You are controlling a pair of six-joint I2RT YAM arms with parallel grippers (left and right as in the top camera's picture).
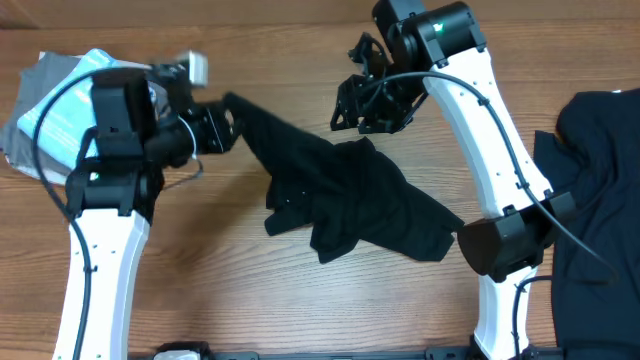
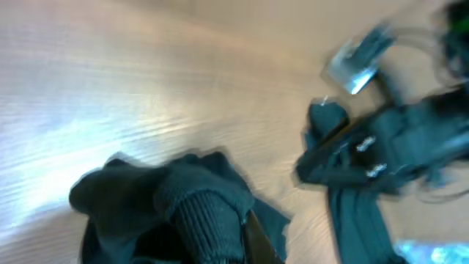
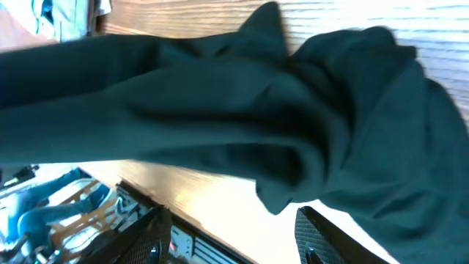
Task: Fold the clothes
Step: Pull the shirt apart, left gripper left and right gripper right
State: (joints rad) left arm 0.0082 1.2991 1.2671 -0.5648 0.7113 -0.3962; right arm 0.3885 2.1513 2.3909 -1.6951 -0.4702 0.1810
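Lying crumpled on wooden table [image 1: 250, 300], soft black cotton T-shirt [image 1: 350, 200] has one corner clenched in left gripper [image 1: 226, 122]; right gripper [image 1: 368, 120] above it, released (fingers apart). L wrist view blurred, grip unclear there.

Matte black soft cloth T-shirt [image 1: 350, 200], smooth light wood-grain table [image 1: 220, 290], glossy white plastic arm shells [image 1: 100, 265]

My left gripper [image 1: 222, 125], upper left of frame: jaws clamped on the T-shirt [image 1: 350, 195]. My right gripper [image 1: 360, 112], upper centre: jaws apart, holding nothing.
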